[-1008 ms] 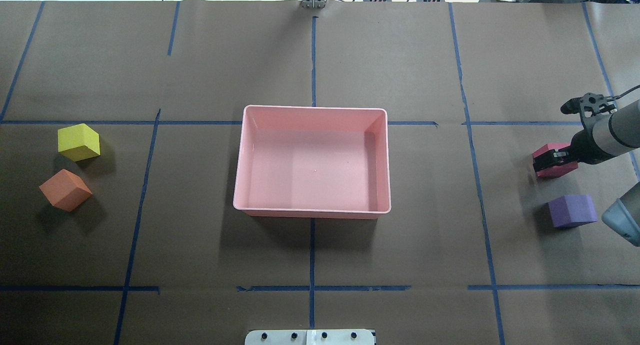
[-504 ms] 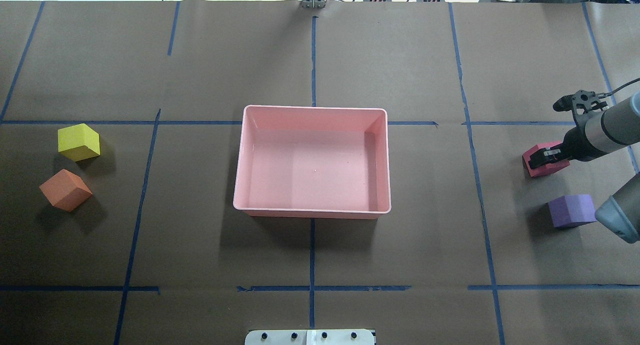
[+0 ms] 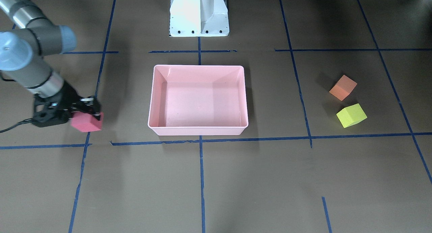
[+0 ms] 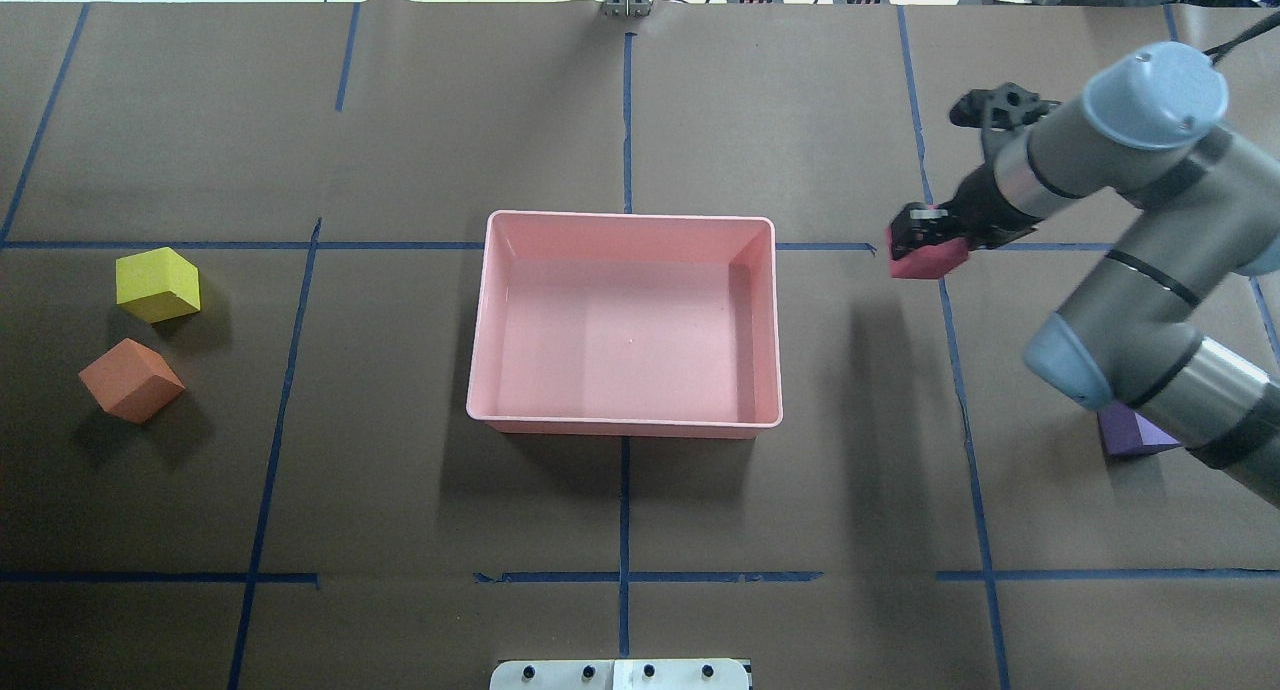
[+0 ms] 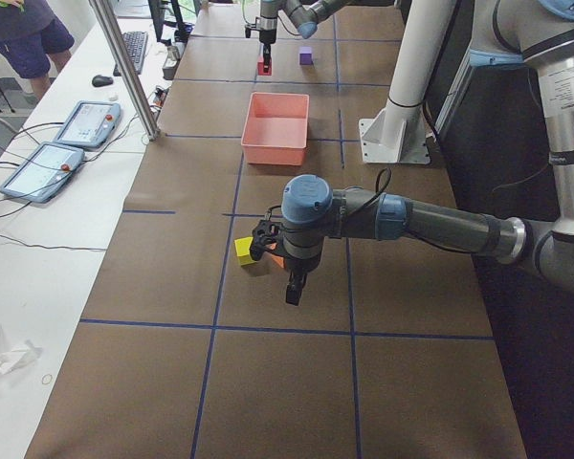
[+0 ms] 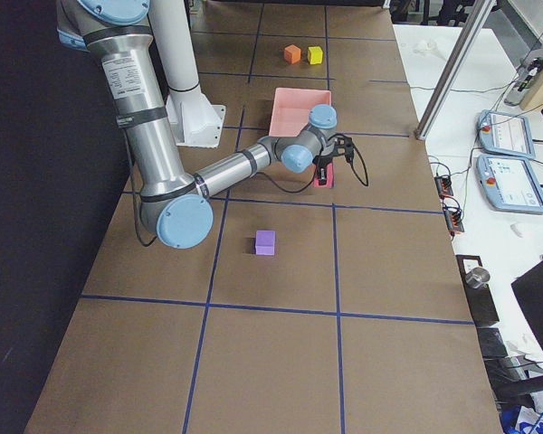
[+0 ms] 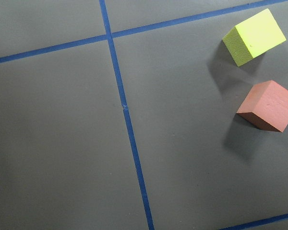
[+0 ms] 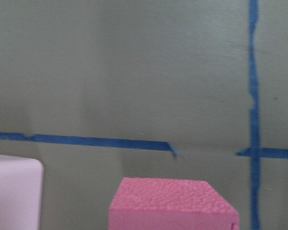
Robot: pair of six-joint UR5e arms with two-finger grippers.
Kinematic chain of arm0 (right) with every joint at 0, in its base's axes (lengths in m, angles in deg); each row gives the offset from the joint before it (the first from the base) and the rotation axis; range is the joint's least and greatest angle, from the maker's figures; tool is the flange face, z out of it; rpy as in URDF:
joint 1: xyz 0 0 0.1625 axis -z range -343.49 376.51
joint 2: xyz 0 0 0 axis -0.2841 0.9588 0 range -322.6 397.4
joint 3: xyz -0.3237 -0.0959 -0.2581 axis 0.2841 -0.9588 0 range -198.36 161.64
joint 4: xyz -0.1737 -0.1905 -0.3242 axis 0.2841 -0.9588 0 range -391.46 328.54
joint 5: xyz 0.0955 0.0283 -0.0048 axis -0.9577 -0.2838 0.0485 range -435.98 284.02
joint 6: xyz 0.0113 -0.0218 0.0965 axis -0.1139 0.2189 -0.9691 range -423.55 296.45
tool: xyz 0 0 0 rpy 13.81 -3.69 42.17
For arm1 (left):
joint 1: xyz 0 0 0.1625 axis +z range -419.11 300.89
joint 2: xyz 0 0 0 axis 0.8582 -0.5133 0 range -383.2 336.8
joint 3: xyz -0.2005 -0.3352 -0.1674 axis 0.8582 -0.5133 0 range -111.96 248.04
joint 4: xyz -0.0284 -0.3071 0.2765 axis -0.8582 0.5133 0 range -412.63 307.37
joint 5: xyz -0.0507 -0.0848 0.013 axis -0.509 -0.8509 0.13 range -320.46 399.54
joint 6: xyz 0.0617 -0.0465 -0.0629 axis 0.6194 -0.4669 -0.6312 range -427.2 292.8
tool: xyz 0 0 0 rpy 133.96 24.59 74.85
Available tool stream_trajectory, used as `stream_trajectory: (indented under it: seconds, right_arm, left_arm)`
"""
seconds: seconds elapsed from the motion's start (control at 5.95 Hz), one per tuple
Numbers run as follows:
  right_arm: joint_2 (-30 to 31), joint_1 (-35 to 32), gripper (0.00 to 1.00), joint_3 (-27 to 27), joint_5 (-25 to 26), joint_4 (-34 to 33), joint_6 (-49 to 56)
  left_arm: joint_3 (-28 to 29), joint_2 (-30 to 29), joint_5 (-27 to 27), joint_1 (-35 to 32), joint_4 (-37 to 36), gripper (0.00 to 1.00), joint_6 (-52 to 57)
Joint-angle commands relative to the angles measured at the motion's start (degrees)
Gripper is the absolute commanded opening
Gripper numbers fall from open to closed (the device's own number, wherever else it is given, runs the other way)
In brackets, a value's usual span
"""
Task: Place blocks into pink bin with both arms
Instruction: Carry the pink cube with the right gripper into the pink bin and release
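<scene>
My right gripper (image 4: pixel 925 242) is shut on the red block (image 4: pixel 930 261) and holds it above the table, just right of the pink bin (image 4: pixel 630 217). The red block also shows in the right wrist view (image 8: pixel 173 203), with a bin corner (image 8: pixel 14 191) at lower left. The bin holds no blocks. The purple block (image 4: pixel 1130 434) lies on the right, partly hidden by my right arm. The yellow block (image 4: pixel 157 284) and the orange block (image 4: pixel 131 379) lie at far left. My left gripper (image 5: pixel 293 285) hangs beside them; I cannot tell whether it is open or shut.
Blue tape lines grid the brown table cover. The white pedestal base (image 3: pixel 199 13) stands in front of the bin. A metal post (image 5: pixel 124 67) and tablets (image 5: pixel 86 122) stand on the side bench beyond the table's far edge.
My right gripper has lifted the red block and carried it left and farther from the robot, toward the bin. My right arm now covers part of the purple block.
</scene>
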Motion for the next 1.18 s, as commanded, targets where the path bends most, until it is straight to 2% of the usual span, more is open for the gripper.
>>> stream_trajectory:
  seconds: [0.0, 0.17, 0.34, 0.5, 0.67, 0.84, 1.01]
  right_arm:
    - [-14.1, 5.7, 0.22, 1.1, 2.9, -12.8, -13.5]
    - [-20.2, 10.8, 0.23, 0.9, 7.6, -18.8, -18.9]
    - [-23.5, 16.2, 0.29, 0.4, 12.4, -21.2, -23.3]
    - [-23.8, 19.3, 0.99, 0.1, 15.8, -21.2, -25.0]
    - [-23.7, 19.3, 1.00, 0.4, 16.3, -21.3, -24.3]
    - [-23.6, 18.1, 1.00, 0.8, 15.9, -23.5, -20.2]
    - [-23.2, 14.6, 1.00, 1.9, 13.6, -27.1, -14.5]
  left_arm:
    - [0.0, -2.5, -0.1, 0.0, 0.8, 1.00, -0.3]
    - [0.0, -4.4, 0.0, 0.1, 2.0, 1.00, -0.3]
    - [0.3, -5.5, -0.1, 0.1, 3.5, 1.00, -0.3]
    - [1.3, -6.5, -0.7, 2.5, 3.3, 1.00, -0.4]
    - [3.5, -9.6, -1.5, 3.5, 3.4, 1.00, -4.2]
    - [4.7, -11.6, -1.3, 9.5, 5.0, 1.00, -11.0]
    - [7.9, -12.3, -1.2, 12.2, 9.2, 1.00, -15.6]
